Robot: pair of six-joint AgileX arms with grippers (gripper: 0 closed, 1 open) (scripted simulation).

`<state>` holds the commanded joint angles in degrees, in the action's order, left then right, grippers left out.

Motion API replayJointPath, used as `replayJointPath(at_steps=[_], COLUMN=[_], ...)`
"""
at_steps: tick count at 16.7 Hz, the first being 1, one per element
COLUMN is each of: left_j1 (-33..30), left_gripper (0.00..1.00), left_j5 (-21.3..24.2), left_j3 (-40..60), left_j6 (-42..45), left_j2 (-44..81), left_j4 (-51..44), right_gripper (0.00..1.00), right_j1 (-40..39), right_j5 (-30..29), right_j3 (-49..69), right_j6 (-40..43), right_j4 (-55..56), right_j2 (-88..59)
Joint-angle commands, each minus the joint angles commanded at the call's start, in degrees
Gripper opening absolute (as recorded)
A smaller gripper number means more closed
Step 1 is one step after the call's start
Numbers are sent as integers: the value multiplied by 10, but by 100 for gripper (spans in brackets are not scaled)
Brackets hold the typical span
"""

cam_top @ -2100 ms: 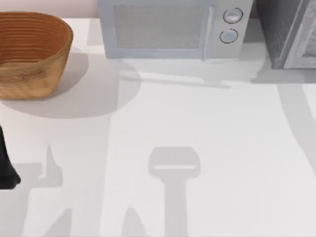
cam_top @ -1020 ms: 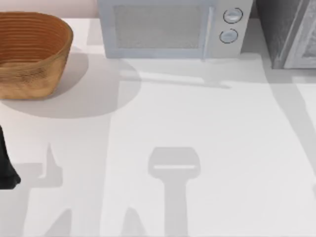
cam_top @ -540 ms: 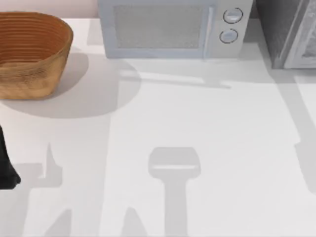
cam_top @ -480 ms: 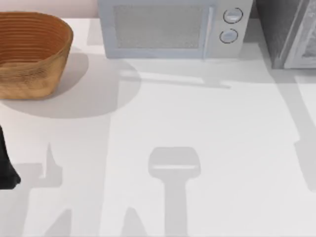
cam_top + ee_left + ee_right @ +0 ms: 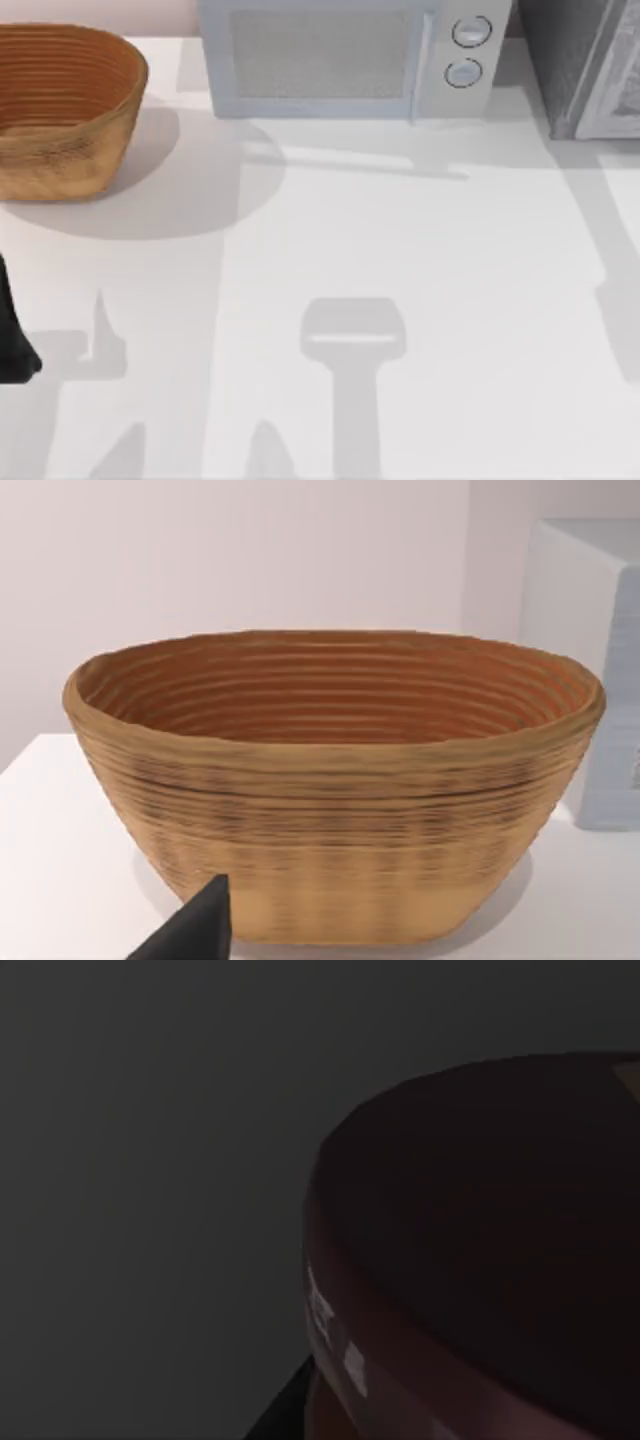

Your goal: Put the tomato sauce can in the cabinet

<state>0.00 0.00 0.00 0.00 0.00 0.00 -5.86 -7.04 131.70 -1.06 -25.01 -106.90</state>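
Right wrist view is dark; tomato sauce can [image 5: 480,1250] sits close under that cam. Can't tell grip state. I reckon it's rigid, slick, light: grab mid-body. Cabinet [image 5: 585,65] far right.

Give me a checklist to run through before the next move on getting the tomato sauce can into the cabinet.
1. Cabinet located: ok, at the table's far right corner.
2. Cabinet door open: cannot tell.
3. Tomato sauce can held: cannot tell; the right wrist view is dark.
4. Left arm out of the way: ok, parked at the table's left edge.
5. Microwave and basket away from the cabinet front: ok, both stand to its left.
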Motion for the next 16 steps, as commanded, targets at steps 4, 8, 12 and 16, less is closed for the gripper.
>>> replayJointPath(at_steps=[4,8,12,16], left_j1=[0,0,0,0], left_gripper=[100,100,100,100], left_j5=[0,0,0,0], left_j3=[0,0,0,0], left_j6=[0,0,0,0], left_j2=[0,0,0,0], left_j4=[0,0,0,0], right_gripper=[53,83,100,100], right_j1=[0,0,0,0], right_j5=[0,0,0,0], right_j3=[0,0,0,0], right_j6=[0,0,0,0], right_j4=[0,0,0,0], right_j2=[0,0,0,0])
